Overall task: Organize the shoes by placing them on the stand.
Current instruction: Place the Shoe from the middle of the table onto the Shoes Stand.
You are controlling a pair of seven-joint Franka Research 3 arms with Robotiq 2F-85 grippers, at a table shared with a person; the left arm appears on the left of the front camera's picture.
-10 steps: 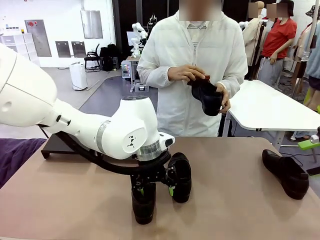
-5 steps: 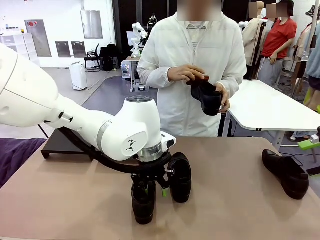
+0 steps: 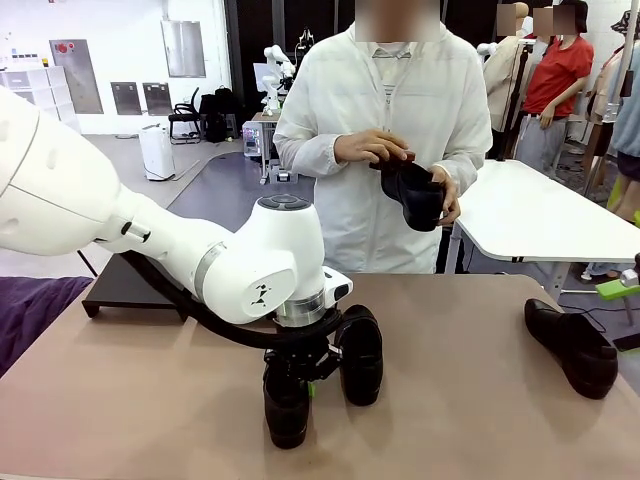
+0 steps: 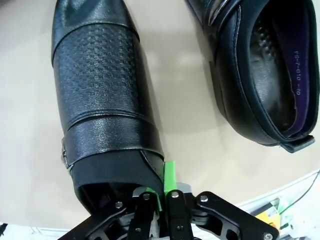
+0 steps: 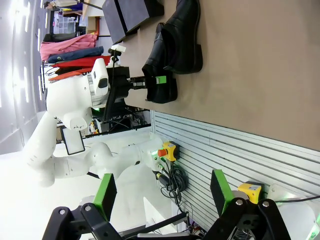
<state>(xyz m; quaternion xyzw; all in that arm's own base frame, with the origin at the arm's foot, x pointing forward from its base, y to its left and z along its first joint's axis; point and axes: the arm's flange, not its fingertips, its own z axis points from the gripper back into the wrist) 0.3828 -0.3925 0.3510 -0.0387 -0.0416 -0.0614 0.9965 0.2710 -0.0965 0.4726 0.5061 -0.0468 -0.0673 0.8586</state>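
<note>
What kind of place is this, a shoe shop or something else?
Probably a robotics lab rather than a shop: a white robot arm handles black shoes on a table, with a red emergency-stop button and loose cables at its side.

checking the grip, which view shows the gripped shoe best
Left wrist view: the shoe is close up, rim pinched by the left claw. Front view: partly behind the arm. Right wrist view: small, far off.
</note>
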